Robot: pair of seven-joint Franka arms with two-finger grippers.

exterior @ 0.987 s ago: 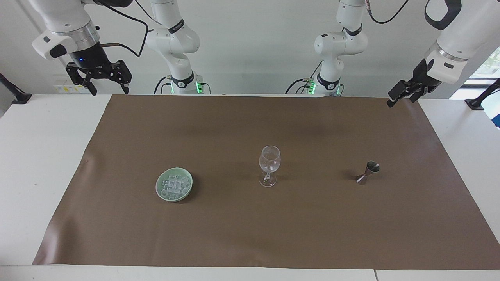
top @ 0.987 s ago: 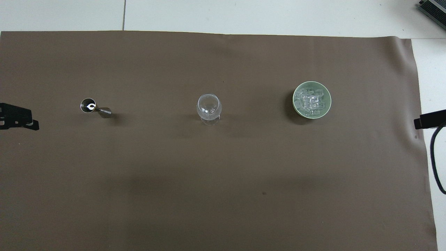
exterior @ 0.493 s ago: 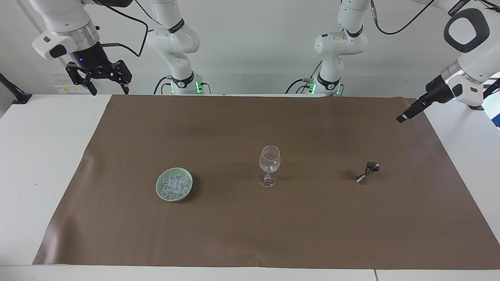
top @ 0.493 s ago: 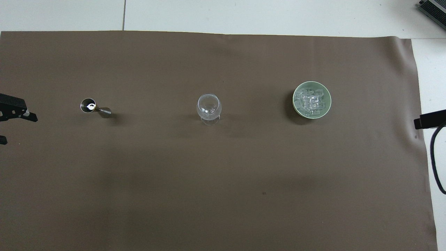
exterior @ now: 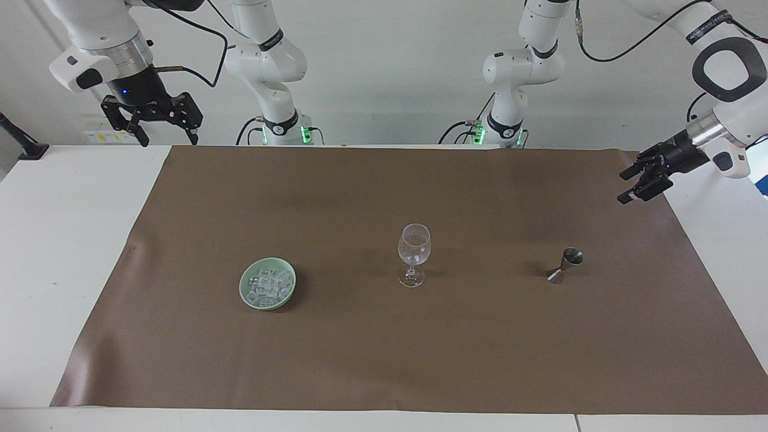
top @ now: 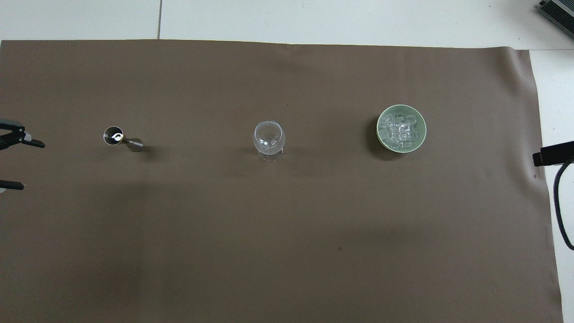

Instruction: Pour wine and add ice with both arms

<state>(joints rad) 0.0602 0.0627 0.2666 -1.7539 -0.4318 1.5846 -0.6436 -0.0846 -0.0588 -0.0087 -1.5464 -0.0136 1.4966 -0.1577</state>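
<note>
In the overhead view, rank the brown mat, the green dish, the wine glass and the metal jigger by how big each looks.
Largest to smallest as they look from overhead:
1. brown mat, by far
2. green dish
3. wine glass, its bowl narrower than the dish
4. metal jigger, smallest
All stand about equally far from the robots, so nearness hardly skews this.

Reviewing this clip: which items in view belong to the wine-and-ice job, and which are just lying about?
Job items:
- ice heaped in the green dish
- wine glass, upright
- metal jigger
- left gripper, open over the mat's edge
- right gripper, open, waiting

Just there:
- brown mat
- white table
</note>
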